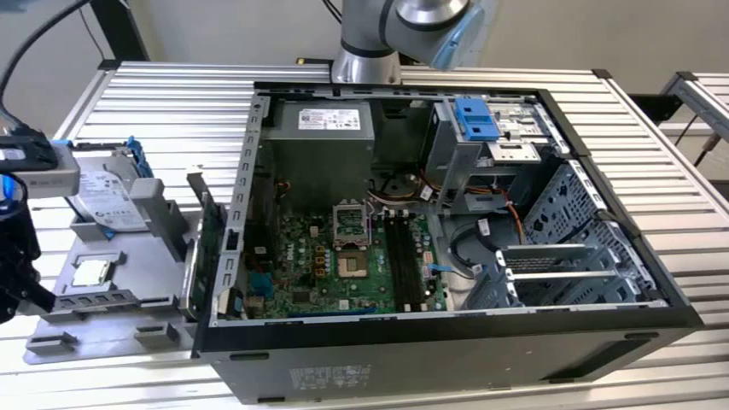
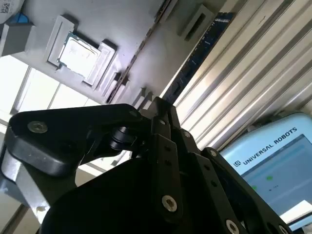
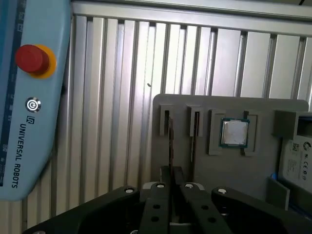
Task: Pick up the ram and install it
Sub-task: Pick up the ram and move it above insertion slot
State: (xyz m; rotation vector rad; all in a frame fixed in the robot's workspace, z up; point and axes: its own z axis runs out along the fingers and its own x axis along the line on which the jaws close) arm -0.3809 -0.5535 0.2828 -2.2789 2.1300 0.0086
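Note:
The ram [image 3: 170,144] is a thin dark stick held on edge in my gripper above the grey tray [image 3: 229,109]. In the second wrist view the ram [image 2: 202,46] shows as a dark blue strip. In both wrist views my gripper [image 3: 170,176] [image 2: 158,105] sits at the stick's near end, its fingers close together with the stick's edge between them. The exterior view has the gripper [image 1: 20,290] at its far left, beside the tray [image 1: 114,333]. The open computer case [image 1: 456,342] holds the black memory slots [image 1: 401,252] on its motherboard.
A square silver processor chip [image 3: 235,132] [image 1: 89,272] and a hard drive [image 1: 108,205] [image 3: 298,163] share the tray. A teach pendant [image 3: 24,107] with a red button lies on the slatted table [image 3: 122,63]. The case walls and the blue-tabbed drive cage [image 1: 479,120] stand around the motherboard.

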